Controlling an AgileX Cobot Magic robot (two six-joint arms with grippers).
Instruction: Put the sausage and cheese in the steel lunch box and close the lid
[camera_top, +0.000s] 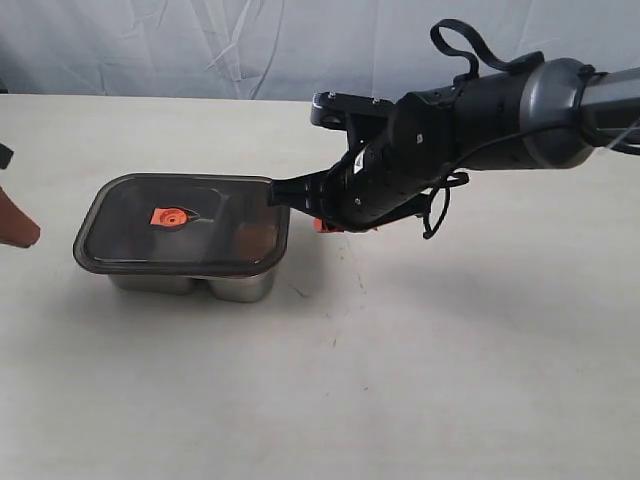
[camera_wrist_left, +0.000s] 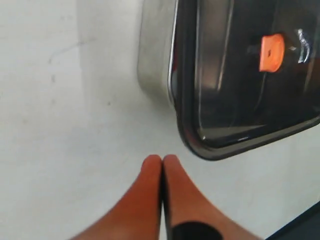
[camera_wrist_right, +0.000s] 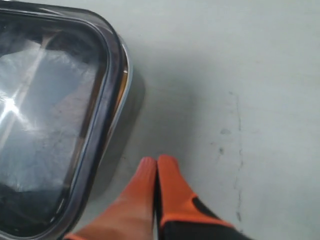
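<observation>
The steel lunch box stands left of centre with the dark smoky lid lying flat on it, its orange valve on top. Neither the sausage nor the cheese shows plainly; only a dim brownish shape shows through the lid at the right end. My right gripper is shut and empty, just off the box's right end. My left gripper is shut and empty, off the box's left end. The wrist views show the same: lid, left gripper, lid, right gripper.
The box sits on a pale tabletop with faint marks. A wrinkled light cloth backdrop runs along the far edge. The right arm reaches in from the upper right above the table.
</observation>
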